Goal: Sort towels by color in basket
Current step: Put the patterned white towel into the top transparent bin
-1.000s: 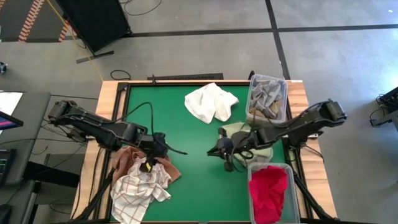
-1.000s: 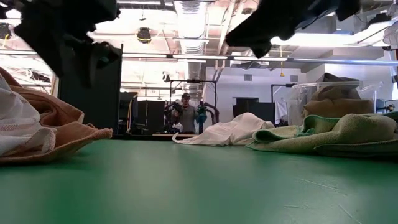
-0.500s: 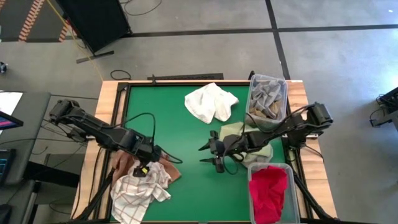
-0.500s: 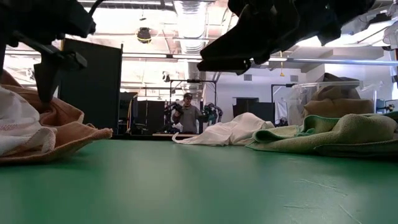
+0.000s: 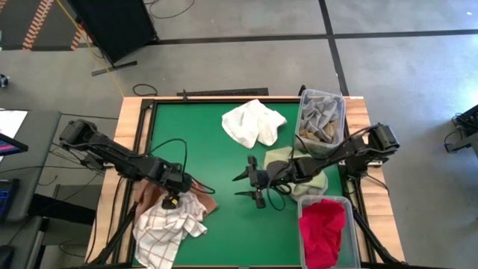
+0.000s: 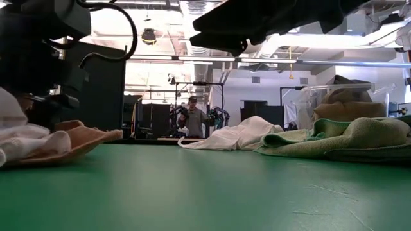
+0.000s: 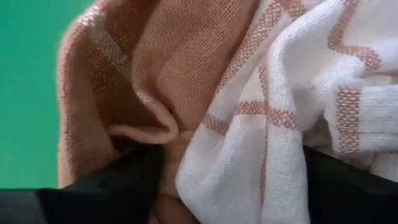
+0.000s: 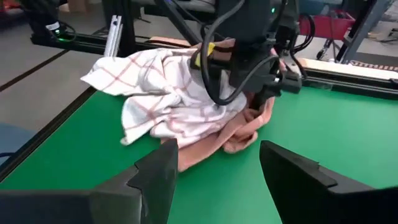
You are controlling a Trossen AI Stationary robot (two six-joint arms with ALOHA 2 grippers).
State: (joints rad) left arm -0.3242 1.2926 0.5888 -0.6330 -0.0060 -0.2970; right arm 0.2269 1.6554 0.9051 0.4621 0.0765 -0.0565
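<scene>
At the table's near left lies a pile: a white towel with red check (image 5: 166,232) on a rust orange towel (image 5: 200,203). My left gripper (image 5: 173,197) is down on this pile, open, straddling cloth of both towels (image 7: 230,180). My right gripper (image 5: 240,186) hangs open over the bare green middle, nothing between its fingers (image 8: 217,168). A pale green towel (image 5: 299,170) lies under the right arm. A white towel (image 5: 252,123) lies at the far middle. My left gripper comes at the pile from above, fingers pointing down, one finger (image 7: 124,180) against the rust orange towel's fold (image 7: 149,124) and the other (image 7: 348,186) against the checked towel. A bulge of checked cloth (image 7: 249,155) stands between them. The pile rests on the table.
A clear basket (image 5: 321,119) at the far right holds grey and tan towels. A second basket (image 5: 325,232) at the near right holds a red towel. The green mat (image 5: 224,224) between the two grippers is bare. A person stands far off in the room (image 6: 192,115).
My left gripper has gone down and toward the near left onto the towel pile, which now lies flatter. My right gripper has moved toward the table's left edge, away from the pale green towel, and has opened.
</scene>
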